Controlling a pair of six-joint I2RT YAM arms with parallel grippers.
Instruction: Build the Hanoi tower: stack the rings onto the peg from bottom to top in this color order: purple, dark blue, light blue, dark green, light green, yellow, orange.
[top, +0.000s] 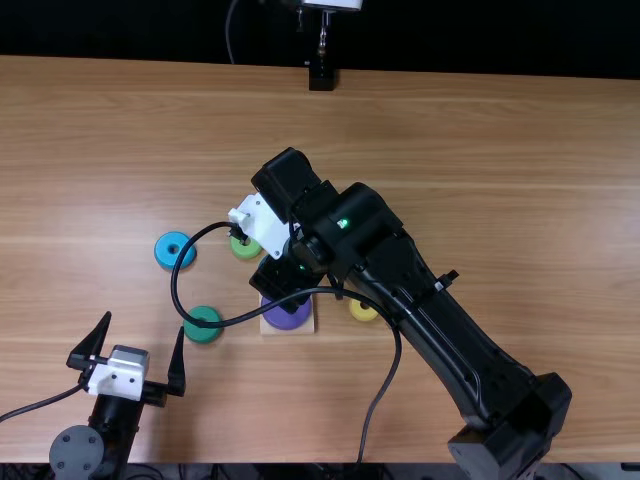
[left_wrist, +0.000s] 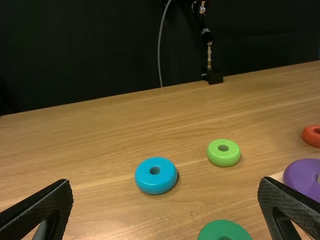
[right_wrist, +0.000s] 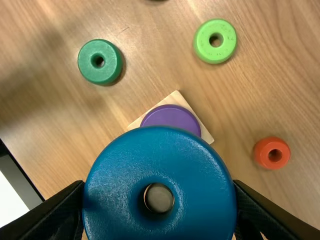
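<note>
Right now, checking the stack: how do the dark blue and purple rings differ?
The dark blue ring is held in the right gripper; the purple ring lies on the wooden base. From the right wrist, the dark blue ring partly hides the purple ring. Both are round.

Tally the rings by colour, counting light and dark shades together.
Blue: 2 (dark blue, light blue)
Green: 2 (dark green, light green)
Purple: 1 (purple ring)
Yellow: 1 (yellow ring)
Orange: 1 (orange ring)
Total: 7
</note>
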